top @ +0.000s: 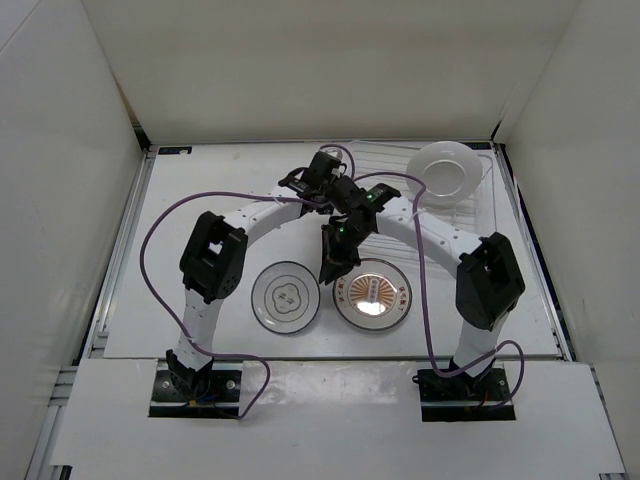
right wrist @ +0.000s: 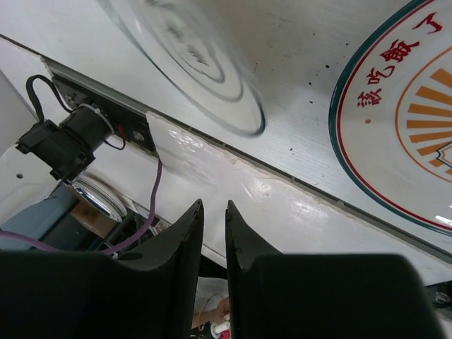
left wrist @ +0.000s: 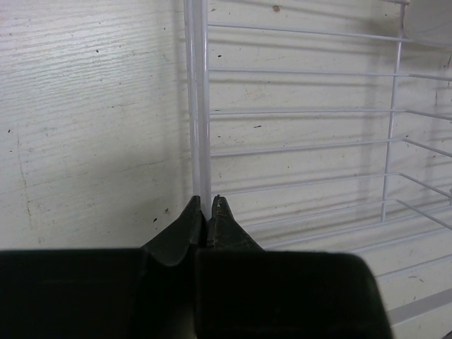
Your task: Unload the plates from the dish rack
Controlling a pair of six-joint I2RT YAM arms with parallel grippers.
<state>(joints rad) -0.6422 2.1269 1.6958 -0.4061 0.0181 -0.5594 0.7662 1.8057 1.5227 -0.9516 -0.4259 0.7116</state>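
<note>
Nearest the arm bases, well in front of the dish rack (top: 475, 205), the two plates are laid flat and face up on the table (top: 190, 200). The orange sunburst plate (top: 372, 297) lies closer to the rack, and the grey-rimmed plate (top: 286, 298) lies just beside it on the side away from the rack, with no contact seen between the rims. Laid so, both are judged to be already unloaded and kept side by side rather than stacked. The right gripper (top: 334, 272) is held well above the table between them, at the sunburst plate's rim farthest from the rack. Its jaws are parted by a narrow slit with nothing between them, so no plate is gripped. The right arm is arched from its base toward the rack and folded back, the wrist turned down toward the near table edge. Farther off, the left arm is swung in a long curve across the table to the rack's edge nearest the table's middle. There the left gripper (left wrist: 208, 201) is closed, its tips brought together at the border wire (left wrist: 198, 106). Whether that wire is pinched cannot be told, but the pose is judged to steady the rack. At the rack's far corner a white dish (top: 445, 168) is seen, plate or bowl undetermined, so unloading may be unfinished.
</note>
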